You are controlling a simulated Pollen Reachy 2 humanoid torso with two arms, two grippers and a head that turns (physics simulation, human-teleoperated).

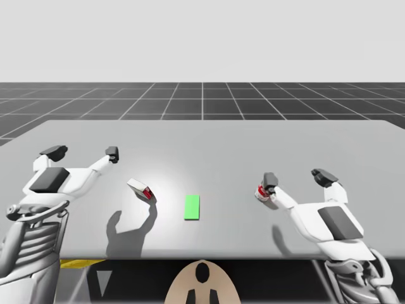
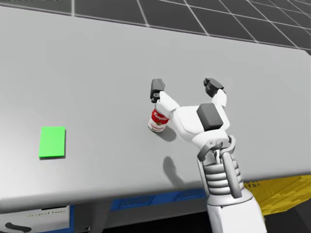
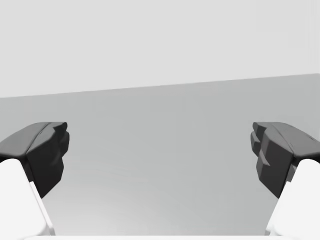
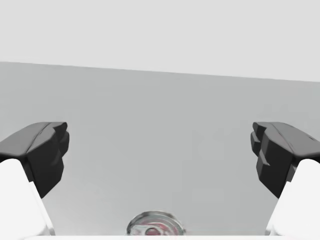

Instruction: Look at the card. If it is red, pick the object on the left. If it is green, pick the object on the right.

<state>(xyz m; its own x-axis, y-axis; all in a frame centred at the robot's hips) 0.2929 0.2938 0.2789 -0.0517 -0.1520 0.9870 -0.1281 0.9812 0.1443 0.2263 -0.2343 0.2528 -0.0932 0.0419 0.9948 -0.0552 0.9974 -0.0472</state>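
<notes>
No print can be read. The red-and-white can (image 2: pixel 158 121) carries a label with lettering across its red band, too small to make out. At the can's five o'clock, past the table (image 2: pixel 97 58) edge, a yellow surface (image 2: pixel 286 194) bears small, illegible dark marks.

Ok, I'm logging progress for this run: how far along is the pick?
Done: the card shows green, so the target is the red and white can on the right. In hand: my right gripper is not yet at the can, open, not gripping it. Left: reach the can, close on it and lift it. The red and white box lies untouched; my left gripper hangs open.
</notes>
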